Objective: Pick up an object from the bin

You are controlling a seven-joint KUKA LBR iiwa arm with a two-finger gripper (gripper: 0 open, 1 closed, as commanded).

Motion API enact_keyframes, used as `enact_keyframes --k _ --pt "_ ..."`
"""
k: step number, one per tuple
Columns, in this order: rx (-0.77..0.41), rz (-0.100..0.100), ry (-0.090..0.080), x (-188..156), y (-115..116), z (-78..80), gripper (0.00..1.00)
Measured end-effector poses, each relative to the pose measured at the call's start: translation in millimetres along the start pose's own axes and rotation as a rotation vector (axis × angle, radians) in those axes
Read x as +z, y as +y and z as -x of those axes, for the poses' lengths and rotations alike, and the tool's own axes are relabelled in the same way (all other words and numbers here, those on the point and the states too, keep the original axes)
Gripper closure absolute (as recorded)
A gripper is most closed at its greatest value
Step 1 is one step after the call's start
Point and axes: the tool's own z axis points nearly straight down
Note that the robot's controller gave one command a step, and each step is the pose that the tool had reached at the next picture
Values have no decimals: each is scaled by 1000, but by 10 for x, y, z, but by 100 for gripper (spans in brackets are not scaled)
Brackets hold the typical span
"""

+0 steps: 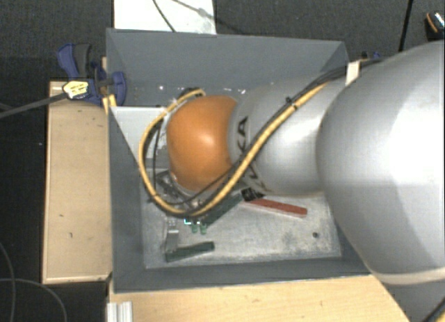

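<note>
Grey bin [128,244]: gripper [174,232] low over floor's 8 o'clock corner, beneath orange wrist cover [201,140]; cannot tell how wide it stands. Dark green flat strip [189,249] just at gripper's 6 o'clock. Red-brown stick [278,207] at gripper's 3 o'clock, apart, beside arm [361,147].
</note>
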Motion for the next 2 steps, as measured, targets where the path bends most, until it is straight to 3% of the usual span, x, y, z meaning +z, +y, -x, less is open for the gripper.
enact_keyframes --k 1,2 --pt "-84 0 -8 581 -661 -212 0" --pt "-83 2 -9 566 -630 -215 100"
